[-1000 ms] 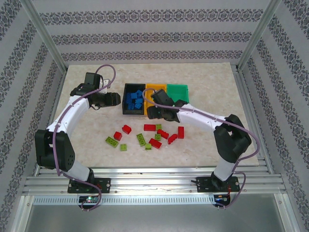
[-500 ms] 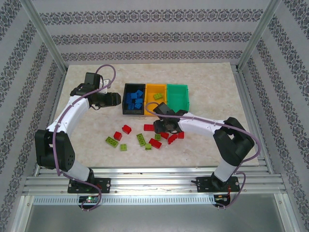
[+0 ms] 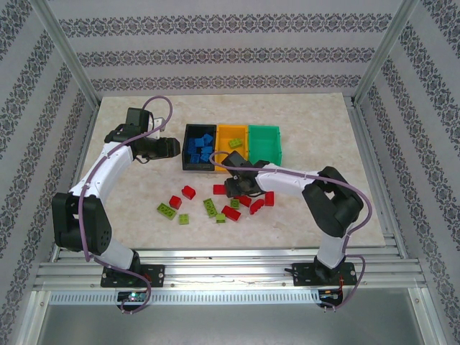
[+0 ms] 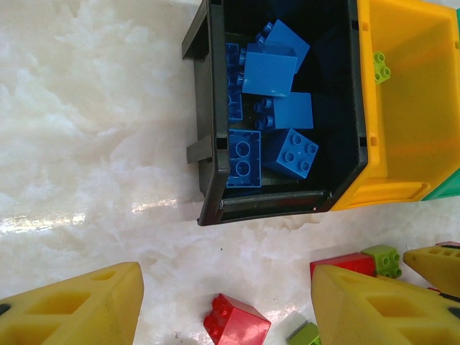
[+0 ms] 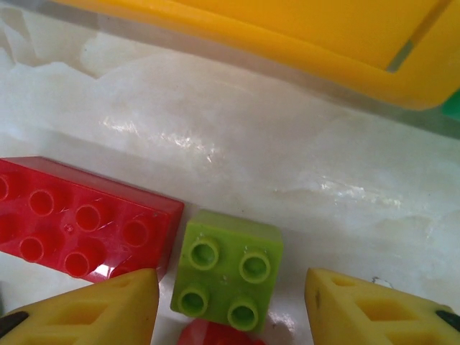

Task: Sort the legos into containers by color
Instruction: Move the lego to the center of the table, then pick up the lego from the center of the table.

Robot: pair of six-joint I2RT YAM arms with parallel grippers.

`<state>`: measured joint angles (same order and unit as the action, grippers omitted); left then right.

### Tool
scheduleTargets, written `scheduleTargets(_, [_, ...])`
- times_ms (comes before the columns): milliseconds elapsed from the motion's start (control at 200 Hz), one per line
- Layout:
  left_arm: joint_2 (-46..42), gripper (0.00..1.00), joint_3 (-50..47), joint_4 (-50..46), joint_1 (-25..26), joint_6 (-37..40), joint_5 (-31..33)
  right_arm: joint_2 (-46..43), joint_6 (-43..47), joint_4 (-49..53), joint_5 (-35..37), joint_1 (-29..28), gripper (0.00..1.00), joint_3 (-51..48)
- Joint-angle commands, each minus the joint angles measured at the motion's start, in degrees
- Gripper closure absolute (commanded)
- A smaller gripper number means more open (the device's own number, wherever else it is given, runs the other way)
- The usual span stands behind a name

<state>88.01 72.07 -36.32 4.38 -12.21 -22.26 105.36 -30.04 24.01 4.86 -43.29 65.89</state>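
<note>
- A lime green square plastic brick [image 5: 226,269], four studs facing up, lies on the pale marbled worktop [image 5: 302,151], near the front wall of the orange-yellow plastic bin [image 5: 251,29].
- The right gripper [image 5: 230,291] hangs directly over it. Its yellow jaws are apart, one on each side of the brick, and hold nothing.
- Being square, the brick has no long axis to line up with. Its sides sit slightly turned against the line between the jaws.
- A long red studded plastic brick [image 5: 79,219] lies just beside the green brick's left side; I cannot tell whether they touch.
- The left-hand jaw hovers over that red brick's near corner, so I judge this the tight side. On the other side there is only bare worktop, with open room.
- Another red piece [image 5: 215,334] peeks in at the bottom edge, close to the green brick. Too little shows to say what it is.
- The orange-yellow bin already holds one small lime green brick [image 4: 381,66]. I judge this one belongs there too, which means a lift up and over the bin's near wall.
- The left gripper [image 4: 226,287] hovers by the black plastic bin [image 4: 214,108], which holds blue plastic bricks [image 4: 269,72]. Its jaws are wide apart and empty. The right arm is far nearer the green brick.
- A green plastic bin [image 3: 264,140] stands against the orange-yellow bin, on the side away from the black one.
</note>
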Motion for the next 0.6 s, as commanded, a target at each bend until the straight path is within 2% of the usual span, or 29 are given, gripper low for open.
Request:
scheduleTargets(0, [-1.5,0.37,-0.3,1.7,-0.7,0.2,0.2,2.2,0.3,1.6,-0.9,-0.3,0.44,2.0])
scheduleTargets(195, [-1.5,0.37,-0.4,1.6,-0.7,0.2,0.3,3.3,0.4,2.2,-0.9,-0.3,0.49,2.0])
scheduleTargets(425, [-1.4,0.37,-0.3,1.7,-0.7,0.2,0.1,0.3,0.1,2.4,1.3,0.5,0.54,-1.3])
scheduleTargets(595, [-1.3,0.37,-0.4,1.8,-0.7,0.1,-0.2,-1.6,-0.3,1.2,0.9,1.0,0.63,-2.2])
